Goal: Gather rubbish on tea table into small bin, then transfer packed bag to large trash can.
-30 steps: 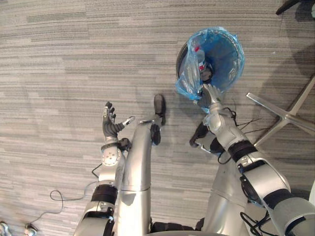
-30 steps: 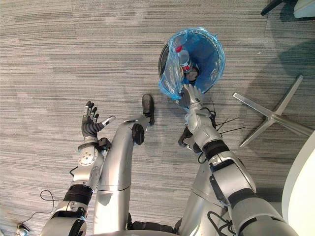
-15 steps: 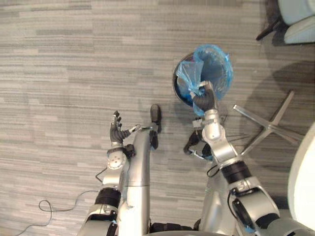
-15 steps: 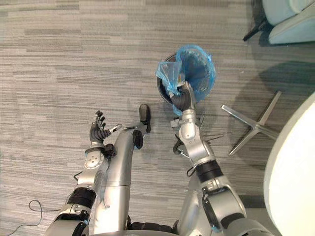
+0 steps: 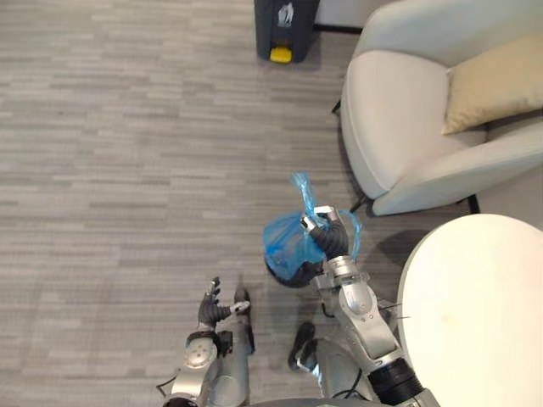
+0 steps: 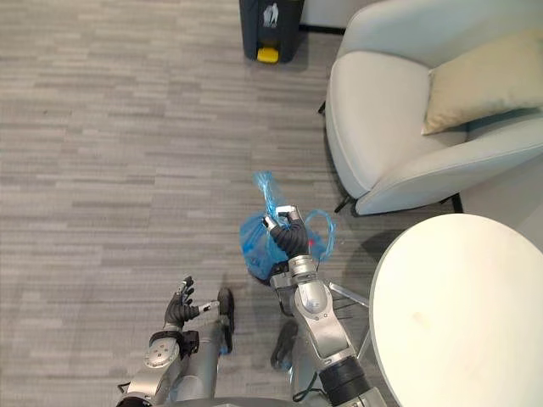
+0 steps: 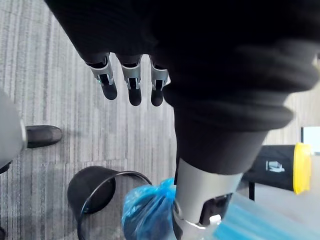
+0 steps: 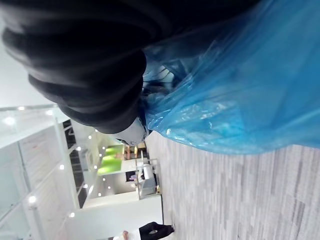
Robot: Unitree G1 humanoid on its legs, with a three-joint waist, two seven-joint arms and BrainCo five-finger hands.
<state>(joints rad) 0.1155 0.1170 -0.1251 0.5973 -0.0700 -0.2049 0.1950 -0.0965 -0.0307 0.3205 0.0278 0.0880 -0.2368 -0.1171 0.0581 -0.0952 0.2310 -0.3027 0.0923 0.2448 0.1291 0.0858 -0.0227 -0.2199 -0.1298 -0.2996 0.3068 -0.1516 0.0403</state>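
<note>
Blue bag bunched at the neck, right hand fingers curled tight round the gathered plastic, a loose tail of the bag sticking up past the hand. Bag hangs off the floor, bulging below the hand on the robot's left side of it. Red bit shows through the plastic in the right eye view; contents otherwise not readable.

Small bin is black and round with an open rim and no liner showing. It stands on the floor under and just beside the bag; cannot tell if the bag touches it. From the head views the bin is mostly hidden behind the bag.

Left hand low at the robot's left side, well apart from the bag. Fingers straight and slightly spread, holding nothing.

Large trash can, dark with a yellow pedal, stands at the far edge of the floor, well apart from the bag. White armchair with a beige cushion sits far right. Round white table near right, just beside the right arm; the part of its top in view is bare.
</note>
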